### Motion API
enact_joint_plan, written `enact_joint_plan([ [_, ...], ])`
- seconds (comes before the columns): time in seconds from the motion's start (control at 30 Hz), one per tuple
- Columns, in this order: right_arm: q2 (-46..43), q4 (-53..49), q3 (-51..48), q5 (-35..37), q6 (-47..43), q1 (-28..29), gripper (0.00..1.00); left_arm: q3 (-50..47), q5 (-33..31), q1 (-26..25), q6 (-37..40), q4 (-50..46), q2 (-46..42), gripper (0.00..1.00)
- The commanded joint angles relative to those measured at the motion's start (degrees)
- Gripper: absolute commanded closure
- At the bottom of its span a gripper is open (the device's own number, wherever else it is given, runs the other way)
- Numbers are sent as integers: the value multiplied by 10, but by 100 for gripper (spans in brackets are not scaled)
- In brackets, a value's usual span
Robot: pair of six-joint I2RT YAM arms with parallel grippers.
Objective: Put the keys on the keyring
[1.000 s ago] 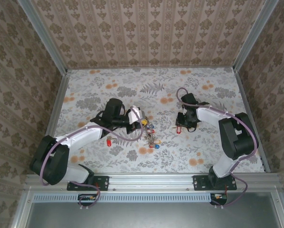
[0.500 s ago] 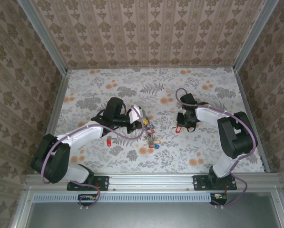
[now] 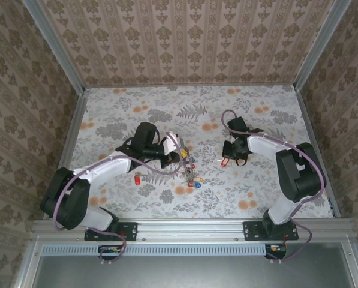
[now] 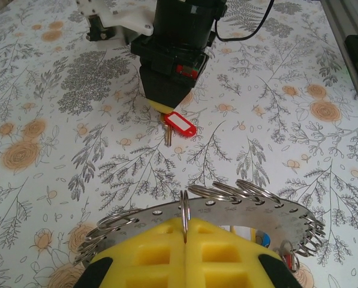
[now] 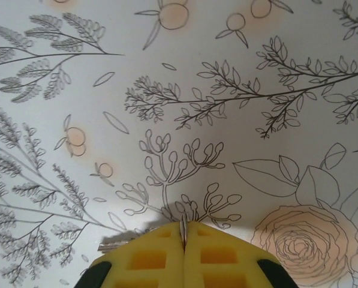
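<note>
The keyring, a flat pale metal ring lined with holes and small split rings, is held up by my left gripper, whose yellow pads are shut on one split ring at its rim. From above, the left gripper and keyring sit at table centre-left. My right gripper is down on the table, shut on the thin wire ring of a red-tagged key; its metal blade pokes out to the left. Other keys with coloured heads lie below the keyring.
A lone red-headed key lies left of the cluster, beside the left forearm. The floral tablecloth is bare in the right front part. Patterned walls close in the back and both sides.
The right gripper's jaws have come together on the red-tagged key's ring. The left gripper holds the keyring almost where it was.
</note>
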Motion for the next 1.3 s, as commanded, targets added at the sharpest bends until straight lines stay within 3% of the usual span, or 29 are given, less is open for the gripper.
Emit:
enact_joint_plan([
  [0.0,-46,17,-12,3,-59,16,97,11,19,3,-17,-7,14,100],
  [0.17,-153,97,-68,-17,-210,64,97,12,23,3,-21,-3,19,100],
  [0.33,-284,193,-140,-165,-340,70,100,13,25,3,-23,-3,11,100],
  [0.47,-337,194,-147,-282,-416,70,100,11,29,3,-24,3,4,100],
  [0.7,-314,153,-96,-355,-459,79,100,12,37,2,-28,14,-1,100],
  [1.27,-181,101,12,-328,-540,150,100,22,38,-5,-23,3,-2,100],
])
